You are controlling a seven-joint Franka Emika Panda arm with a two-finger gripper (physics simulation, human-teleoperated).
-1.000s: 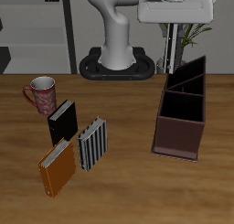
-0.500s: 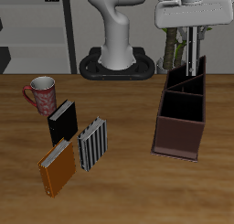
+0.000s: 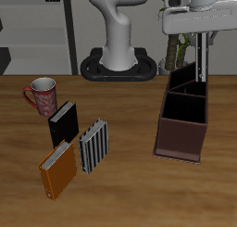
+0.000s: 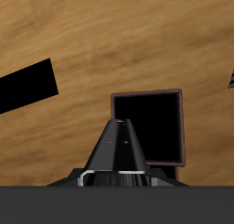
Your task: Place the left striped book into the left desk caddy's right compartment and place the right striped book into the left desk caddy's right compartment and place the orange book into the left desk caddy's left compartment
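Note:
My gripper [image 3: 197,43] hangs above the far end of the dark maroon desk caddy [image 3: 179,140], shut and empty. The fingertips reach about the caddy's rim; I cannot tell whether they are inside. In the wrist view the closed fingers point at an open dark compartment of the caddy [image 4: 182,127]. A striped book [image 3: 93,145] stands upright on the table, with the orange book [image 3: 57,170] beside it nearer the front edge.
A plain black book [image 3: 63,124] stands just behind the striped one, and a patterned mug [image 3: 42,94] stands farther back. The robot's base [image 3: 118,64] is at the table's back. A flat black rectangle [image 4: 25,87] shows on the wood in the wrist view.
The gripper has moved sideways to above the caddy's far end and a little lower. The books and mug on the table have not moved.

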